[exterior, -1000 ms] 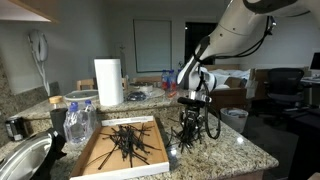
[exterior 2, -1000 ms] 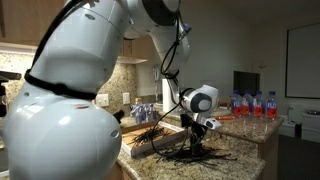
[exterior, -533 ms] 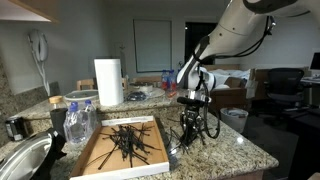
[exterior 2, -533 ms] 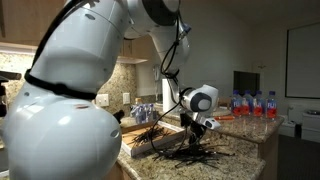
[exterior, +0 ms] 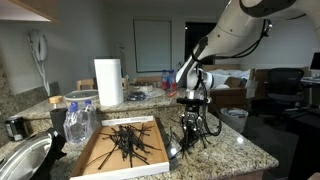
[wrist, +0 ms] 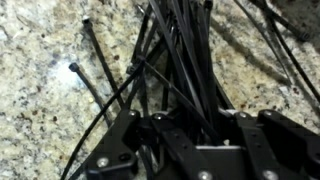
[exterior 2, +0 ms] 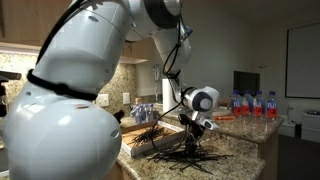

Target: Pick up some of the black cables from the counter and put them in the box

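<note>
I have the pincer (exterior: 191,127) down in the loose heap of black zip ties (exterior: 206,133) on the granite counter (exterior: 238,152), just beside the cardboard box (exterior: 92,156) and outside its low wall. In the wrist view the pincer (wrist: 190,128) is clamped on a thick bunch of those zip ties (wrist: 182,60). The strands run straight into the narrow gap between the fingers, while others splay over the speckled stone (wrist: 40,80) ungripped. The other outside camera shows the pincer (exterior 2: 194,142) low in the spiky tangle (exterior 2: 190,153), which lies on the counter, so I judge the grasp is made and the lift has not begun. The box already holds a pile of the same zip ties (exterior: 125,143), so this is one more load rather than the first. Next I want a straight lift, high enough that the dangling ends clear the box wall. Then comes a short move sideways until the bunch hangs over the middle of the box, and only there do I let the fingers part. The zip ties are thin and interlocked, so I expect stragglers to hook on and drag, or a few to slip from the grip. A slow rise should shed them onto the counter. The water bottles (exterior: 80,122) and paper towel roll (exterior: 108,82) stand beyond the box, well clear of that path.
</note>
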### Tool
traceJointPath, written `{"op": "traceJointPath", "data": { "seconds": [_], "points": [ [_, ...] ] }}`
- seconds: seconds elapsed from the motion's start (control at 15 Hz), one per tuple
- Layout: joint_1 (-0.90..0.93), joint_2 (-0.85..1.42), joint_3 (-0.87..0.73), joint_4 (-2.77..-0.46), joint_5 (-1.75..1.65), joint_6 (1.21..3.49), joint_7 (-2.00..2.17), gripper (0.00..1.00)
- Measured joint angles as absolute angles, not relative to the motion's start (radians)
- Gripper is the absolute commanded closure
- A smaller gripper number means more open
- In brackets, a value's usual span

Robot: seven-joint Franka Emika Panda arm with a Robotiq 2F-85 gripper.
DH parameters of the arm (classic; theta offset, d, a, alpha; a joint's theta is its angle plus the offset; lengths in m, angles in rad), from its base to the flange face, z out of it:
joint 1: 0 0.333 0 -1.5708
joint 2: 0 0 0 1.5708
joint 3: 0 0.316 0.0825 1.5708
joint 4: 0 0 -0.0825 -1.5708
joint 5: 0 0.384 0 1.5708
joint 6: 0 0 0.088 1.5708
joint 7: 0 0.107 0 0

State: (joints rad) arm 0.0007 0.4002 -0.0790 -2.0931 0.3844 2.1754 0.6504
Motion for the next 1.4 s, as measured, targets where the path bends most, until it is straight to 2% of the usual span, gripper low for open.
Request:
{"op": "traceJointPath", "data": {
  "seconds": [0.27,0.33,0.47,0.53,0.8,1.0,1.4],
  "points": [
    [0.001,0.405,-0.085,-2.074,0.381,2.145,0.650,0.41],
    [0.001,0.406,-0.085,-2.069,0.381,2.138,0.650,0.77],
    [0.001,0.409,-0.085,-2.060,0.381,2.122,0.650,0.83],
    [0.001,0.412,-0.086,-2.054,0.380,2.115,0.650,0.89],
    [0.001,0.423,-0.086,-2.032,0.380,2.089,0.650,0.97],
    [0.001,0.431,-0.086,-2.016,0.380,2.070,0.650,0.91],
    [0.001,0.438,-0.088,-2.002,0.380,2.059,0.650,0.92]
  ]
}}
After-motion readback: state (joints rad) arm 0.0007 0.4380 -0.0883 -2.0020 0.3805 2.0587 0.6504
